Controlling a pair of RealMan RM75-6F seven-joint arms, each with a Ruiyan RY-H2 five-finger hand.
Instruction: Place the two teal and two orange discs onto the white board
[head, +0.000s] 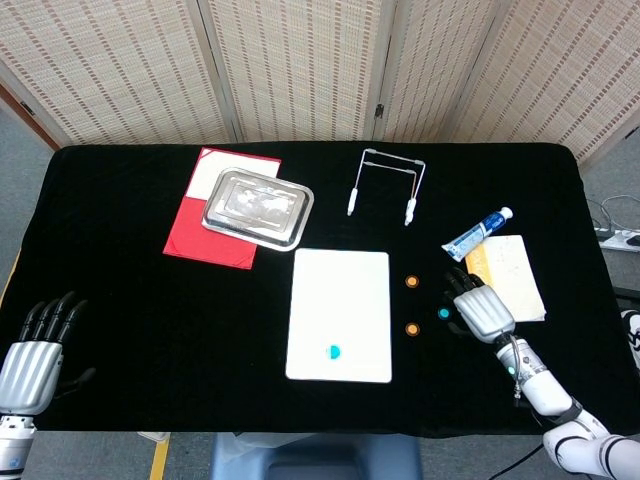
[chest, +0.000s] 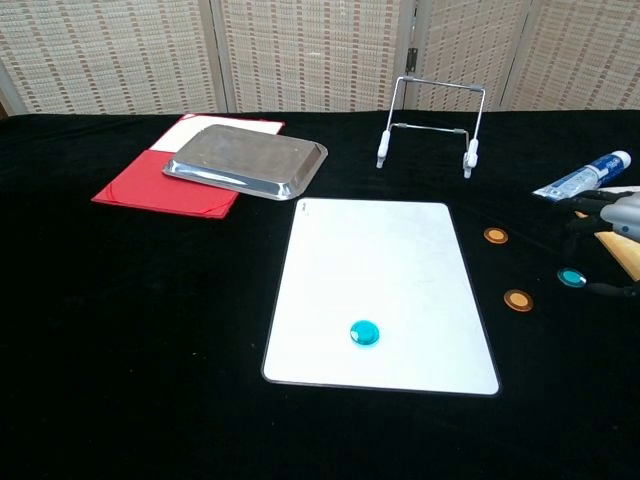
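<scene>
One teal disc (chest: 365, 333) lies on the white board (chest: 380, 260) (near its front edge). The other teal disc (chest: 571, 278) and both orange discs (chest: 517, 300) lie on the table beside the right hand (head: 482, 311), fingers apart, empty. The left hand (head: 30, 367) is spread at the front left corner.

My right hand (head: 481, 311) has a ribbed silver back and black fingers, on a slim silver-white forearm with a small teal light. My left hand (head: 32, 352) matches it.
</scene>
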